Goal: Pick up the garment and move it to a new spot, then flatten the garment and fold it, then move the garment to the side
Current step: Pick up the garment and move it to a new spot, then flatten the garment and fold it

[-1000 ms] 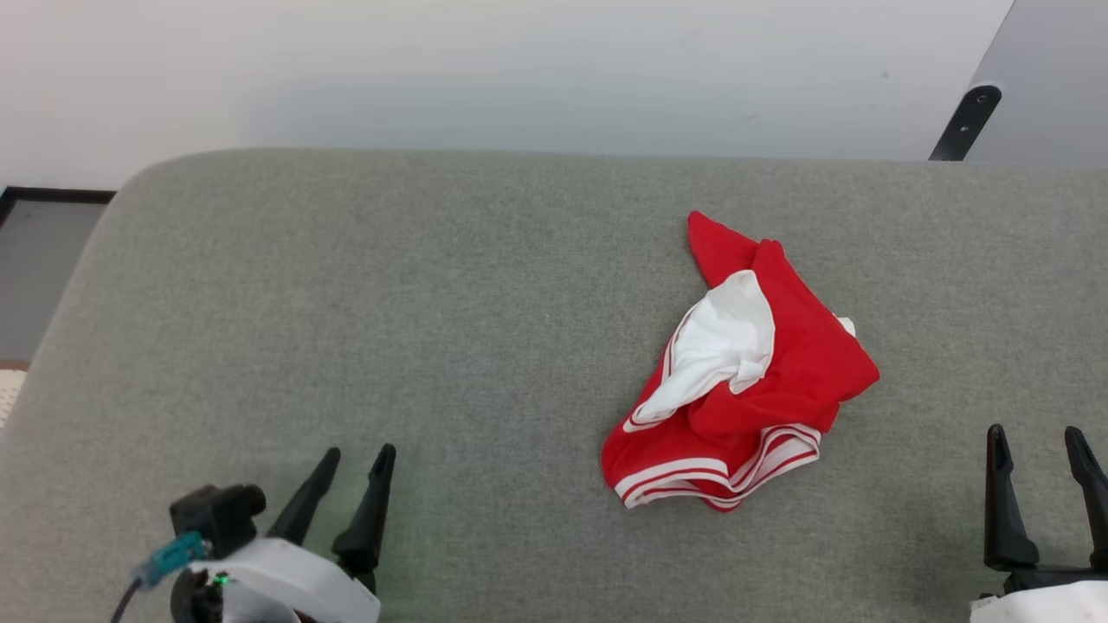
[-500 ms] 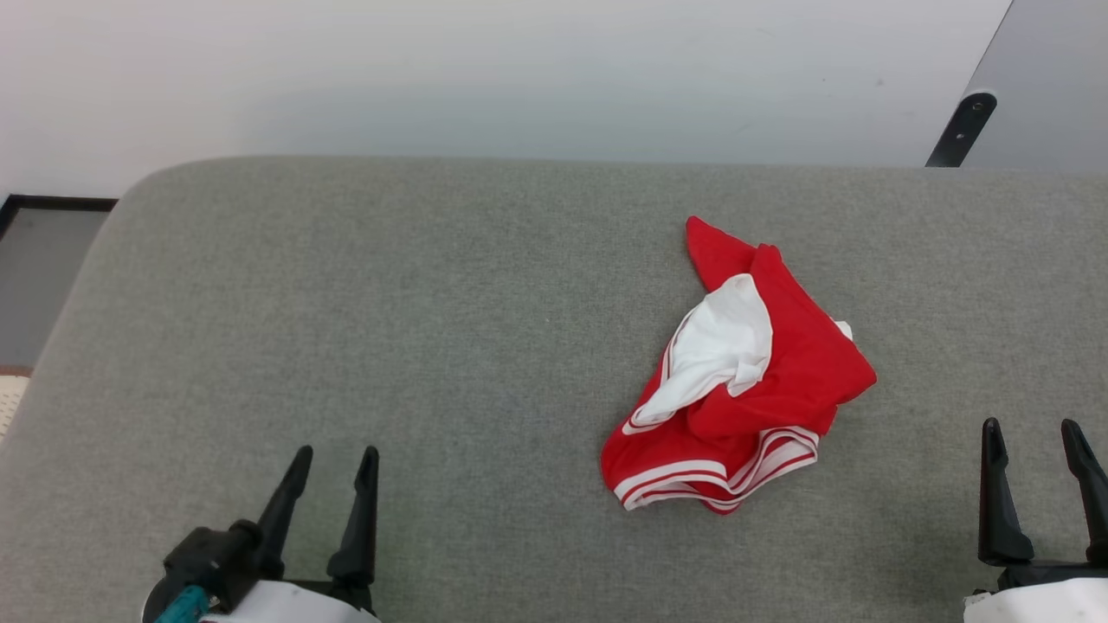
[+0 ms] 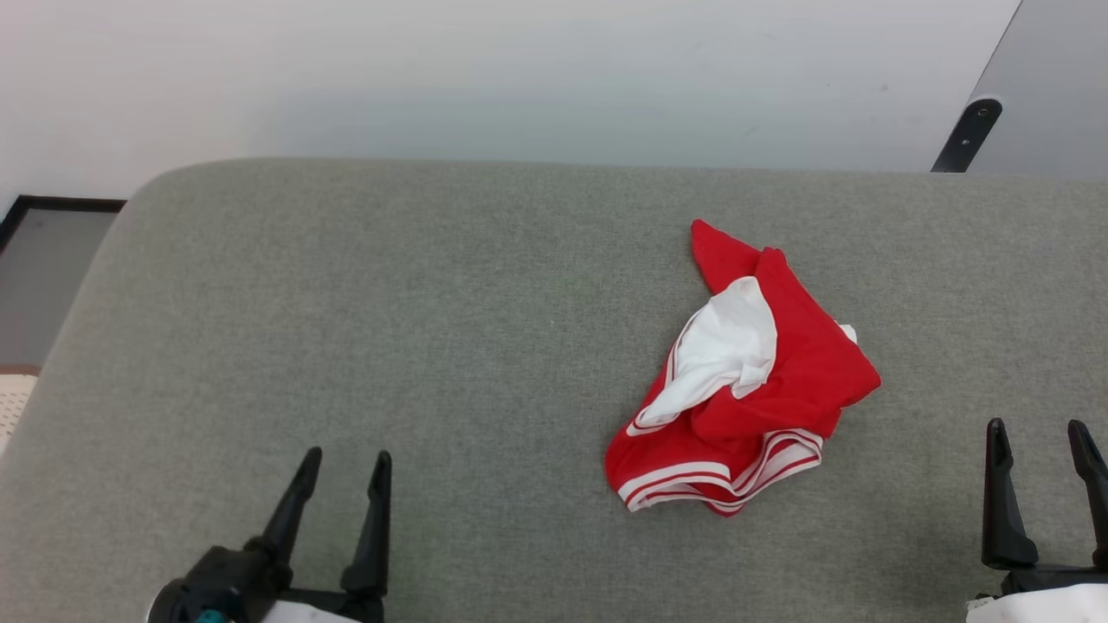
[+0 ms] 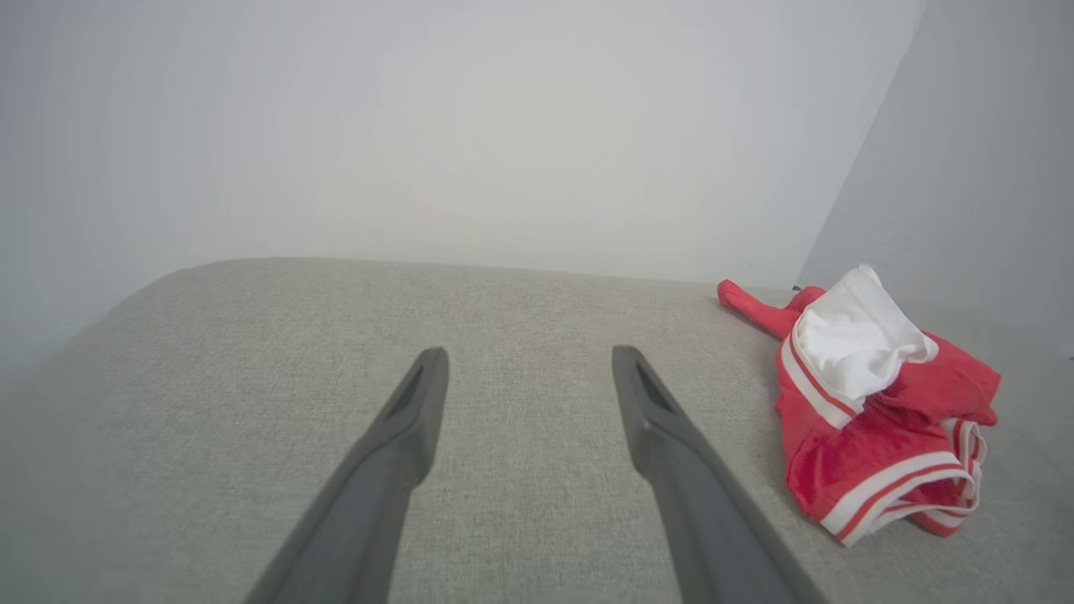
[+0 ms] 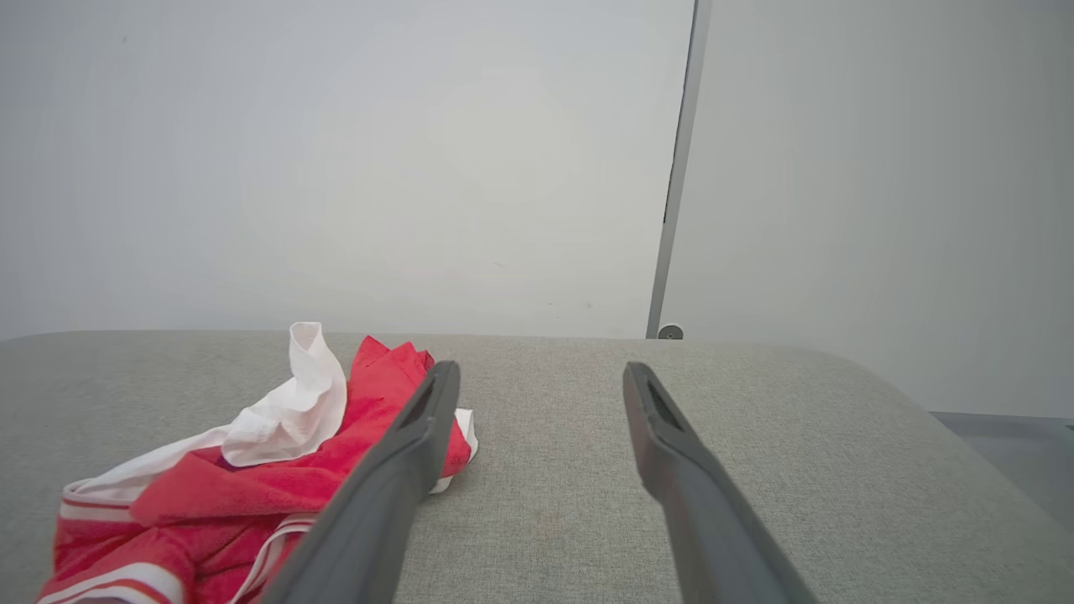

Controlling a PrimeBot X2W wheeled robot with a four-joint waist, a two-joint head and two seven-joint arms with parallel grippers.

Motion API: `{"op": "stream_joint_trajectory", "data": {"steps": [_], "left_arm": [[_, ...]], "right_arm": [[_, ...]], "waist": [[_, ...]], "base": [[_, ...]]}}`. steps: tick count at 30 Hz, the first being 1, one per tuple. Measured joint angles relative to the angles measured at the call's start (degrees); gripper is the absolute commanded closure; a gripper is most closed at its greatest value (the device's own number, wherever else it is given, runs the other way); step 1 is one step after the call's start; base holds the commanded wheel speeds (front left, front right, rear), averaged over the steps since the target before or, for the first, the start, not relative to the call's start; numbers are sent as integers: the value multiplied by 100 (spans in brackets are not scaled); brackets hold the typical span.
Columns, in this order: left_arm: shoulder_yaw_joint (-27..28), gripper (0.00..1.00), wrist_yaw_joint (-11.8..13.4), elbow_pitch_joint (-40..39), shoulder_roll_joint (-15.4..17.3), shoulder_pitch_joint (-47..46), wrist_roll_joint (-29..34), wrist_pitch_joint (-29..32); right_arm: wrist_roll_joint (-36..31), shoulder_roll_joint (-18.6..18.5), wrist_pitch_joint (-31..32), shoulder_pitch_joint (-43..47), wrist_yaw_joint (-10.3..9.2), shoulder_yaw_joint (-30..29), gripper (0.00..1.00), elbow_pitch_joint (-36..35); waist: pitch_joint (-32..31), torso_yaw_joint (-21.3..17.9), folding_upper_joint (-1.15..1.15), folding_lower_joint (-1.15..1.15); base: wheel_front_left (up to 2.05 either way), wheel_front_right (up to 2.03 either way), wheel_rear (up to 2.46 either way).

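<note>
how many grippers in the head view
2. The left gripper is at the lower left, the right gripper at the lower right, both open, apart from the red shirt.

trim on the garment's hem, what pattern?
Red and white stripes along the hem of the garment, clearest in the left wrist view.

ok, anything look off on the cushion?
Only the garment: heaped and crumpled right of centre on the grey cushion, white fabric bunched on top. No spill or damage visible. Left gripper and right gripper open, clear of it.
</note>
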Motion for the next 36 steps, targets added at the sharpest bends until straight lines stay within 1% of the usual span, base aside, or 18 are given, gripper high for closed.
{"op": "stream_joint_trajectory", "data": {"steps": [7,17,20,22,24,26,30,33,36], "left_arm": [[55,0,-41,-8,-90,35,76,0],[25,0,-58,-15,-114,38,92,0],[-182,0,-59,-16,5,-35,74,0],[-364,0,-59,18,226,-298,8,0],[-601,0,-59,32,519,-771,-115,18],[-960,0,-59,26,842,-1356,-244,185],[-1818,0,-60,130,1388,-2738,-786,840],[-2555,0,-68,406,1623,-3734,-1341,1605],[-3333,0,-76,798,1738,-4489,-2106,2610]], "right_arm": [[63,11,-3,50,0,8,0,1],[126,13,-31,48,0,67,0,29],[147,13,-54,46,0,65,0,41],[166,14,-71,31,0,44,0,54],[214,15,-112,-18,0,53,0,90],[282,15,-165,-75,0,74,0,144],[357,15,-235,-207,0,136,0,271],[413,15,-285,-333,0,202,0,385],[460,18,-312,-458,0,296,0,513]], "waist": [[4,14,0,0],[14,8,0,0],[40,-3,0,0],[73,1,0,0],[117,0,0,0],[175,-6,0,0],[297,-38,0,0],[392,-94,0,0],[472,-186,0,0]], "base": [[0,0,0],[0,0,0],[0,0,0],[0,0,0],[0,0,0],[0,0,0],[0,0,0],[0,0,0],[0,0,0]]}}
